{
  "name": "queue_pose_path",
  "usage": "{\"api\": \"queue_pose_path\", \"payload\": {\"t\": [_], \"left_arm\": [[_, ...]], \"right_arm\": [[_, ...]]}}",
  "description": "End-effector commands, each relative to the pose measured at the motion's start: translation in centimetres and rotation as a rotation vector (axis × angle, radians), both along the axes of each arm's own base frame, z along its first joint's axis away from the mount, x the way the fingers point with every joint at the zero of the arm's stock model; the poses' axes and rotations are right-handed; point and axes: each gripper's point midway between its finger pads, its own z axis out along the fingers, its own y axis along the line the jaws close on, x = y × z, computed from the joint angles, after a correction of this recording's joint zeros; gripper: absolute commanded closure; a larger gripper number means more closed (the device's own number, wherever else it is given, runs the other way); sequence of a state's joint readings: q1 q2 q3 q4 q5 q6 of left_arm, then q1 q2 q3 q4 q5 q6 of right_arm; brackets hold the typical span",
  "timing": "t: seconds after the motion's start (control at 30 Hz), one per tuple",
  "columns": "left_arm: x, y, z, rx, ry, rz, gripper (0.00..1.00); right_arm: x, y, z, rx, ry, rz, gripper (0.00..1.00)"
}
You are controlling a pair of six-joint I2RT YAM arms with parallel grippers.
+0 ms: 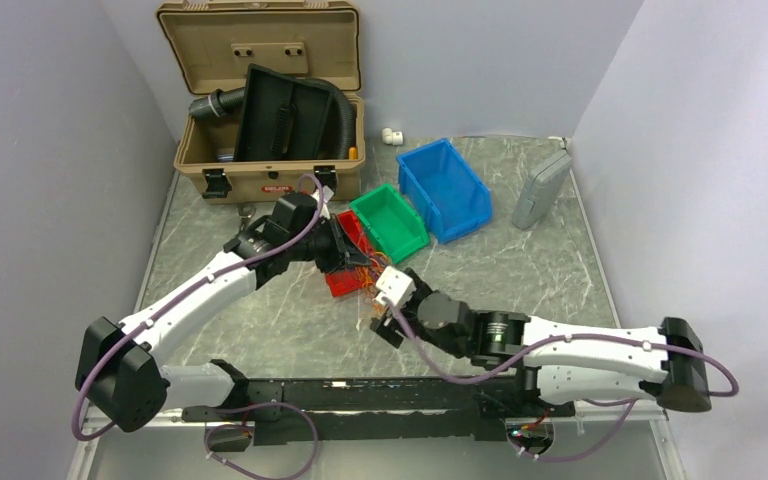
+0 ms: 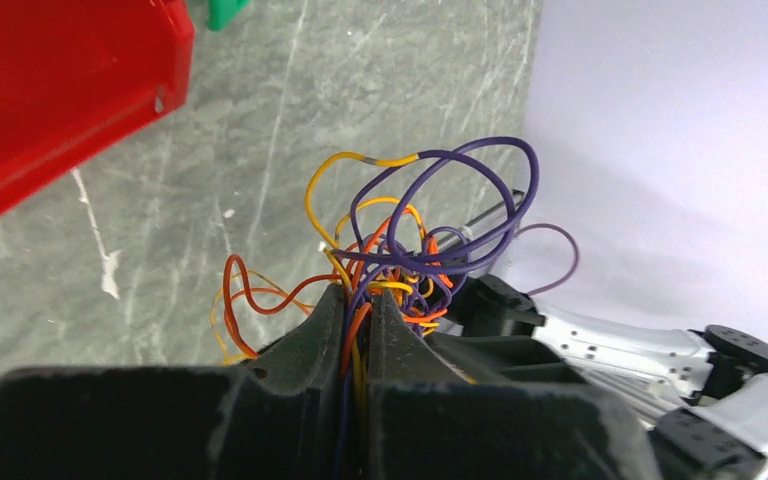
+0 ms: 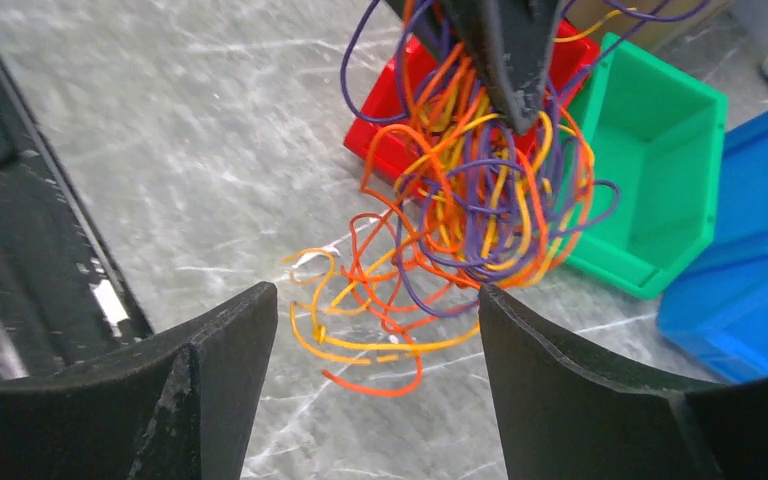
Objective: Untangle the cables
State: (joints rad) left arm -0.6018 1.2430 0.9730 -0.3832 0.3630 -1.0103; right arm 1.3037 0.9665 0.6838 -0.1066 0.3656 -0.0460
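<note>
Your left gripper (image 2: 358,300) is pressed narrow on the cables (image 3: 465,200): some orange and purple strands pass between its fingers, and the bundle hangs from it as a loose knot. I think it is held high like this so that the weight pulls the loops apart and you can see which strand goes where. The lowest orange loops hang above the table (image 3: 210,120), just in front of the red bin (image 3: 368,140) and near the green bin (image 3: 685,110). Your right gripper (image 3: 378,320) stands wide with nothing inside, raised and facing the bundle, probably placed there to take one loose loop and draw it out sideways
</note>
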Motion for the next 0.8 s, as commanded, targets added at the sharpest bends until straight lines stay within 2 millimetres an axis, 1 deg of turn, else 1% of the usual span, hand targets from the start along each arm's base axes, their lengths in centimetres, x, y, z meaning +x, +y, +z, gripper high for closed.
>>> {"api": "queue_pose_path", "payload": {"t": [0.0, 0.1, 0.13, 0.17, 0.23, 0.27, 0.3, 0.4, 0.47, 0.57, 0.67, 0.77], "left_arm": [[-0.6, -1.2, 1.5, -0.104, 0.096, -0.008, 1.00], [-1.3, -1.7, 1.3, -0.135, 0.128, -0.030, 1.00], [-1.6, -1.7, 1.0, -0.136, 0.139, -0.033, 1.00], [-1.8, -1.6, 0.8, -0.134, 0.147, -0.032, 1.00], [-2.1, -1.3, 0.3, -0.126, 0.155, -0.031, 1.00], [-2.3, -1.2, 0.1, -0.120, 0.160, -0.029, 1.00], [-2.4, -1.1, 0.0, -0.121, 0.157, -0.032, 1.00], [-2.5, -1.0, 0.2, -0.123, 0.142, -0.042, 1.00], [-2.1, -1.0, 0.6, -0.110, 0.076, -0.072, 1.00], [-1.1, 0.6, 0.1, 0.019, 0.007, -0.072, 1.00], [-0.1, 2.0, 0.1, 0.142, -0.128, -0.128, 1.00], [0.5, 2.6, 0.7, 0.186, -0.235, -0.178, 1.00]], "right_arm": [[2.3, 0.5, 1.6, -0.065, -0.185, -0.129, 0.25], [3.4, 0.7, 1.0, -0.105, -0.235, -0.221, 0.27], [3.7, 0.6, 0.8, -0.117, -0.251, -0.248, 0.31], [4.1, 0.4, 0.6, -0.122, -0.265, -0.276, 0.39], [4.6, -0.2, 0.8, -0.122, -0.283, -0.327, 0.81], [4.6, -0.3, 0.8, -0.115, -0.283, -0.333, 0.95], [4.5, -0.3, 0.9, -0.099, -0.279, -0.331, 1.00], [4.1, -0.6, 1.2, -0.047, -0.248, -0.319, 1.00], [3.5, -0.6, 1.7, 0.022, -0.189, -0.275, 1.00], [3.0, -1.0, 2.7, 0.165, -0.034, -0.204, 1.00], [2.8, -2.2, 3.0, 0.273, 0.148, -0.143, 1.00], [2.6, -3.2, 3.1, 0.353, 0.300, -0.106, 1.00]]}}
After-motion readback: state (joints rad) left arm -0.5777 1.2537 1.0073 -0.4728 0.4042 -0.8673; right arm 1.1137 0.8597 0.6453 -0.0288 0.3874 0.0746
